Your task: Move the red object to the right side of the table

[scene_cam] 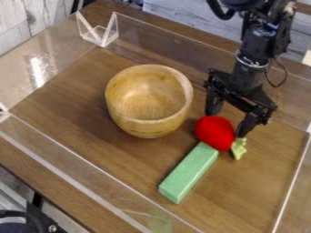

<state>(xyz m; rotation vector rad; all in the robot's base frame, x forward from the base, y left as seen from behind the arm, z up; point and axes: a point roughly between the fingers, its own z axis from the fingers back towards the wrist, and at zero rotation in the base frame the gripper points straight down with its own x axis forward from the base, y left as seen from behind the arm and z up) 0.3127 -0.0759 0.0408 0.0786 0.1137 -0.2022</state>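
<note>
The red object (215, 132), a small red toy fruit, lies on the table (73, 105) right of the wooden bowl. Its green leafy stem (239, 152) pokes out at its lower right. My gripper (234, 116) points straight down just behind and above the fruit, with its black fingers (208, 100) spread open. The fruit sits at the near edge of the fingers' span. Whether a finger touches it I cannot tell. Nothing is gripped.
A large wooden bowl (148, 99) stands mid-table. A green rectangular block (188, 173) lies diagonally just in front of the fruit, touching it. Low clear acrylic walls (97, 29) edge the tabletop. The right wall runs close beside the gripper.
</note>
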